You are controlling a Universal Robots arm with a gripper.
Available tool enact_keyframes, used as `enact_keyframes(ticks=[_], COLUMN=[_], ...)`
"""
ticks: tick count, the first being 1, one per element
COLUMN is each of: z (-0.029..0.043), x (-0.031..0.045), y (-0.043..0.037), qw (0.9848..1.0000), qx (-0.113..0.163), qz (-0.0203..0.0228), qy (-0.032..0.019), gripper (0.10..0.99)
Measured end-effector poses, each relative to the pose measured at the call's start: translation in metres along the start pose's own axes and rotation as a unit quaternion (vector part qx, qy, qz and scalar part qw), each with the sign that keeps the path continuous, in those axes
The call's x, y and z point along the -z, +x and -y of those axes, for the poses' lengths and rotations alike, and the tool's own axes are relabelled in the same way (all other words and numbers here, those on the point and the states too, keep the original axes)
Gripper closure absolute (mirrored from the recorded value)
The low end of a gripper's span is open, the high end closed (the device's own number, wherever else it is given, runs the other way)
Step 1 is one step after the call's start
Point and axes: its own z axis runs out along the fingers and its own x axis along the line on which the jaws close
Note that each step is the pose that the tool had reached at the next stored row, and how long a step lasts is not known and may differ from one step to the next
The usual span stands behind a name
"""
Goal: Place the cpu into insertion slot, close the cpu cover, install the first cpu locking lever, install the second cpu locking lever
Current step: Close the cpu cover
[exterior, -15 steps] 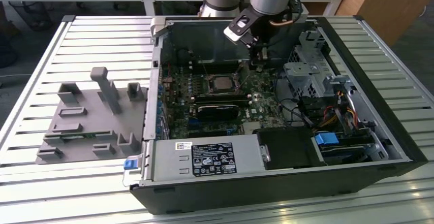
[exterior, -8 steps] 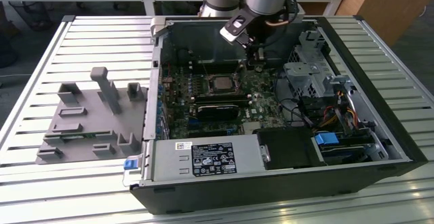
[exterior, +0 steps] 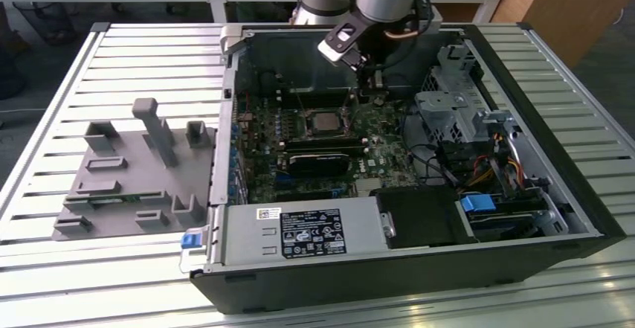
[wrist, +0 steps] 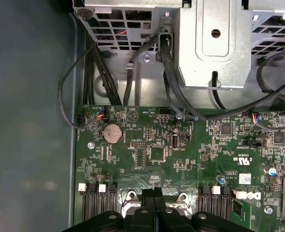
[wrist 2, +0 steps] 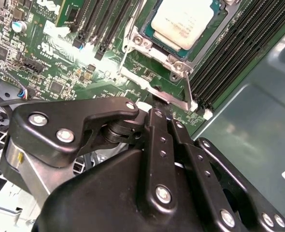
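We see the pincer [wrist 2: 158, 104] clenched, its two black fingers pressed together with nothing visible between them; in the first wrist view [wrist: 154, 197] only a thin seam parts them. Right at its tips runs a silvery metal strip, which we take for the edge of the cpu cover [wrist 2: 149, 83], raised rather than lying flat. We cannot tell whether the tips touch it. A thin metal rod [wrist 2: 188, 89] slants just beside the tips.

Just beyond the strip, the cpu [wrist 2: 183, 21] lies in the insertion slot [wrist 2: 167, 47], its pale face and green border bare. Long black memory slots [wrist 2: 229, 53] run beside it.

Behind the pincer, the green circuit board [wrist: 181, 145] carries a coin cell [wrist: 113, 132], and past it black cables [wrist: 92, 63] hang beside a metal drive cage [wrist: 215, 43].

In the exterior view the pincer [exterior: 374, 90] reaches down into the open computer case [exterior: 397, 283], with the cpu [exterior: 326, 123] near its tips. The grey power supply [exterior: 297, 231] sits well away from it, and a grey fixture [exterior: 129, 172] lies farther off on the slatted table [exterior: 100, 283].
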Motion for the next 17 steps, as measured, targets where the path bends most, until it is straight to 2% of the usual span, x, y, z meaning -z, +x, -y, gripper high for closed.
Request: enact_keyframes(ticks=[17], z=[0.0089], x=[-0.0045], y=[0.0000], qw=[1.0000], qx=[0.000], qz=[-0.0001], qy=[0.0000], gripper=[0.980])
